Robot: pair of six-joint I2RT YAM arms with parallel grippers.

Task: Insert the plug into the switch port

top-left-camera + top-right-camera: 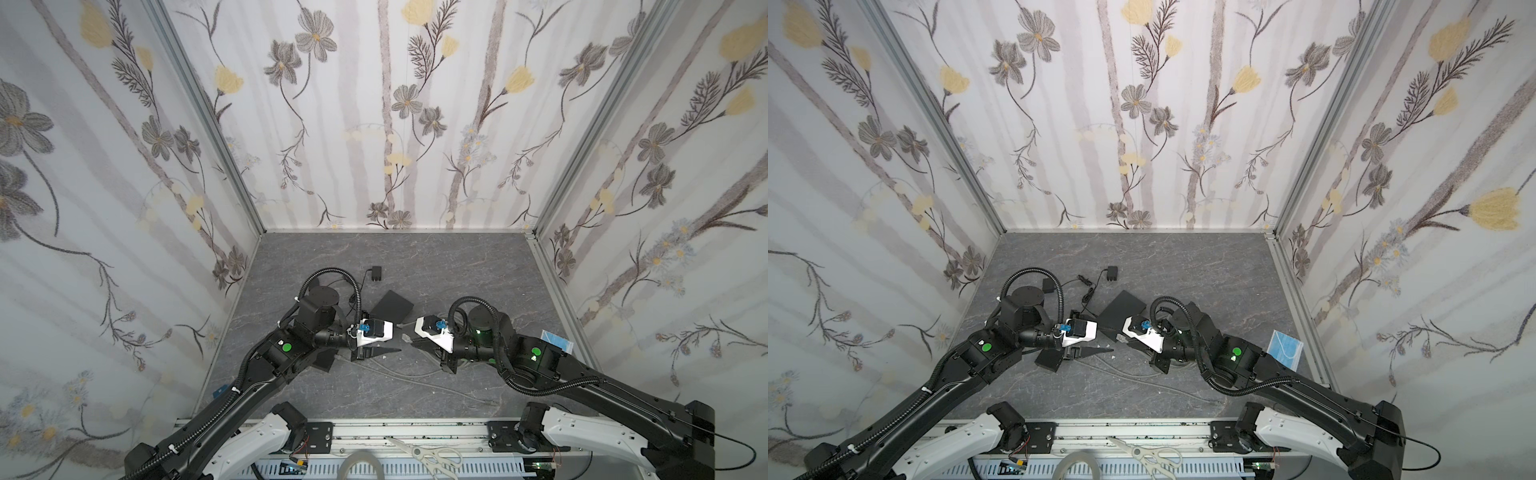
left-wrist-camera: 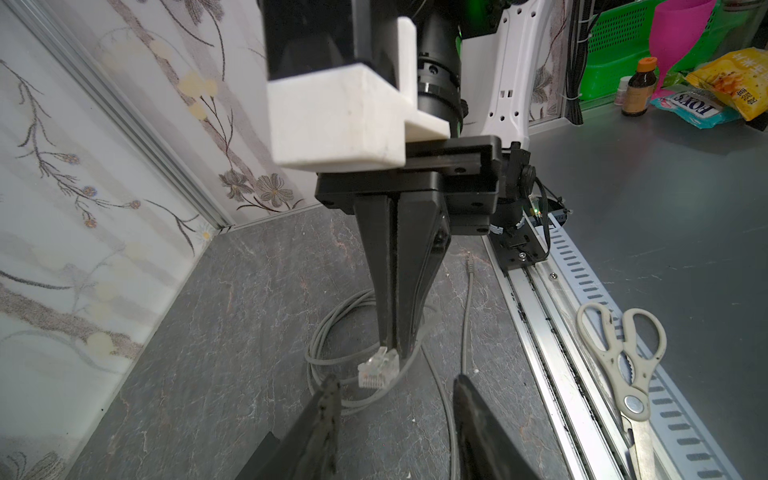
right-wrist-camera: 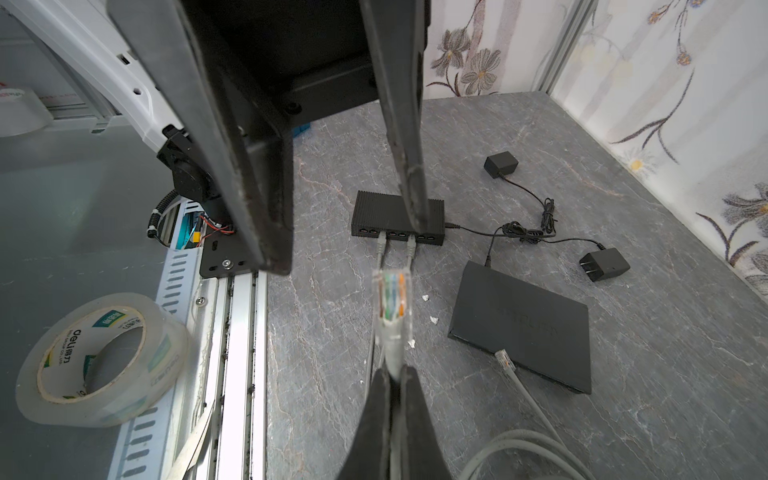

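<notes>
- bright, even, diffuse light throughout; shadows on the table (image 1: 457, 266) are faint and soft-edged.
- both top views bow the straight edges of the walls (image 1: 374, 124) near the corners.
- in the right wrist view, the right gripper (image 3: 395, 370) and tape roll (image 3: 99, 361) look fairly sharp.

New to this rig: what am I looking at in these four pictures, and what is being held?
This is a two-armed robot at a grey tabletop. Two pictures look down from overhead; two come from cameras on the wrists. The right tool is shut on a grey cable just behind its clear plug. The left tool is open, its jaws either side of that plug, not gripping it. On the tabletop lie a small black switch with two cables plugged in, a flat black box and two power adapters.
</notes>
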